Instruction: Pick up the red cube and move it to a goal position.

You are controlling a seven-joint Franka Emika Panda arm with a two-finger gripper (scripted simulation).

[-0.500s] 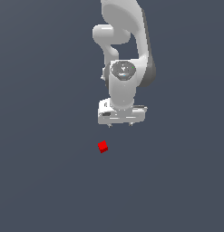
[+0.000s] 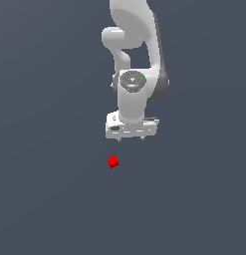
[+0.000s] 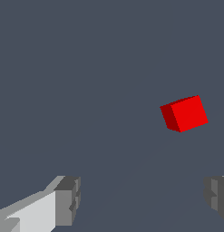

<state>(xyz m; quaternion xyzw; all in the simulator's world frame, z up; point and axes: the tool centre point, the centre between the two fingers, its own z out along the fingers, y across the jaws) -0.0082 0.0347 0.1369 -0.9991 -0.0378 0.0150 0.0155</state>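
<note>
— Where is the red cube point(image 2: 113, 161) sitting?

— On the flat dark grey floor point(image 2: 50, 199), alone. In the exterior view it lies below the gripper point(image 2: 131, 140) and a little toward the exterior view's left, apart from it, with a clear strip of floor between the two.

— And the arm itself?

— The white Panda arm point(image 2: 137, 55) comes down from the top of the exterior view, its wrist pointing downward, and the broad white hand body point(image 2: 130, 128) hangs level above the floor. Two short fingertips show just under that body.

— Is the tool gripping anything?

— No. In the wrist view the two fingers point(image 3: 68, 200) stand wide apart, one at each side of the picture, with bare floor between them (the second one is cut by the picture's edge, so only part of it shows). The jaws are released and empty.

— Does the wrist camera see the cube point(image 3: 184, 113)?

— Yes, whole, with one bright red face and one darker shaded face turned toward the camera, set at a slight angle. It lies beyond the fingertips, not between them, and closer to the line of the cut-off finger than to the other. Nothing touches it.
</note>
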